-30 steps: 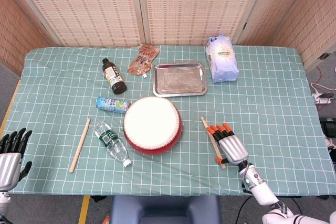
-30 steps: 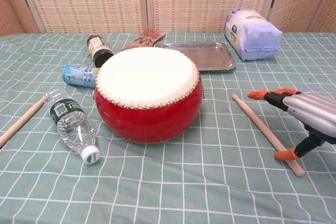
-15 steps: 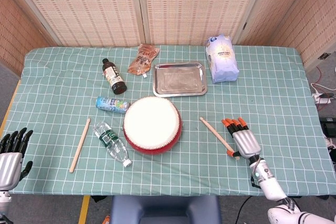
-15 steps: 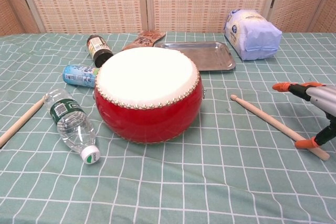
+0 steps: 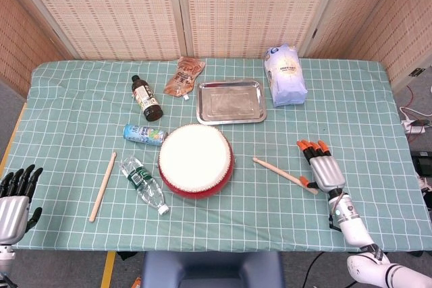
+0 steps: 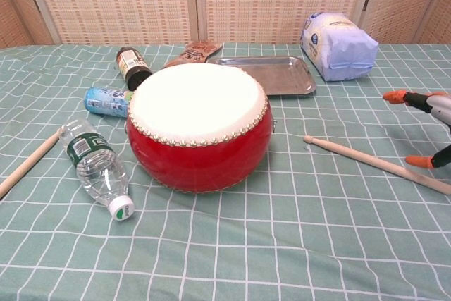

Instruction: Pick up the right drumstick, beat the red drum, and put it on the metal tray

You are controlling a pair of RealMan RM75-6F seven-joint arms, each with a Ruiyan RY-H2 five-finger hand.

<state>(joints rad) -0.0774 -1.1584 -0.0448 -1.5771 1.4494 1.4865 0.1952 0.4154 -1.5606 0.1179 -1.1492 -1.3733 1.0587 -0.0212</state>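
Right hand [image 5: 326, 170] fingers spread, empty, thumb touching thin wooden drumstick [image 5: 283, 175] lying flat beside round red drum [image 5: 196, 160], left hand [image 5: 15, 202] open, idle

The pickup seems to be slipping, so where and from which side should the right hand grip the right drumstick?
Probably the thick butt end of the right drumstick, nearest the right hand. It lies flat and slanted, tip toward the red drum, so come from above, fingers across the shaft.

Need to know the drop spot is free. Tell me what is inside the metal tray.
The metal tray looks empty in both views: only its bare shiny floor shows. In the chest view the red drum hides the tray's near left corner.
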